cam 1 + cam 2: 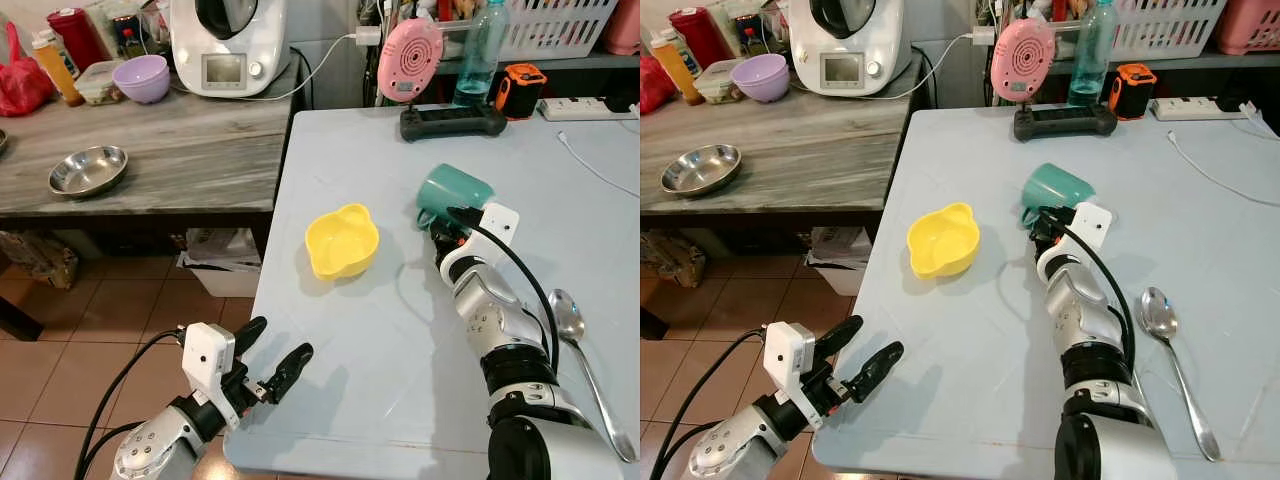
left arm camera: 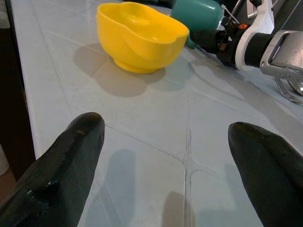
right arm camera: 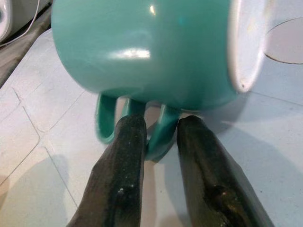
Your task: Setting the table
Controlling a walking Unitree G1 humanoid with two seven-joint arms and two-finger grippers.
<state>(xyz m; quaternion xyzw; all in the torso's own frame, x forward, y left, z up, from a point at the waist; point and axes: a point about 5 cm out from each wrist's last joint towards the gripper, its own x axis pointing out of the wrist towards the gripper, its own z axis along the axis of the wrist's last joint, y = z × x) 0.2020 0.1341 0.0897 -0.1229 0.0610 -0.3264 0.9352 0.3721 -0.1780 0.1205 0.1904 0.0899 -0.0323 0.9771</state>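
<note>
A teal mug (image 1: pixel 455 190) is tipped on its side above the pale blue table (image 1: pixel 360 380), held by its handle (image 3: pixel 158 130). My right gripper (image 3: pixel 158 124) is shut on that handle, its black fingers (image 3: pixel 125 161) pinching it from both sides. A yellow flower-shaped bowl (image 1: pixel 342 240) sits upright on the table, just left of the mug. A metal spoon (image 1: pixel 580 350) lies near the table's right edge. My left gripper (image 1: pixel 272 360) hovers open at the table's near left corner, with nothing between its fingertips (image 2: pixel 71 161).
A wooden counter (image 1: pixel 180 150) on the left carries a steel bowl (image 1: pixel 88 170), a purple bowl (image 1: pixel 141 77) and a white kitchen machine (image 1: pixel 228 45). At the table's far edge stand a pink round device (image 1: pixel 410 60), a water bottle (image 1: pixel 480 50) and a power strip (image 1: pixel 585 108).
</note>
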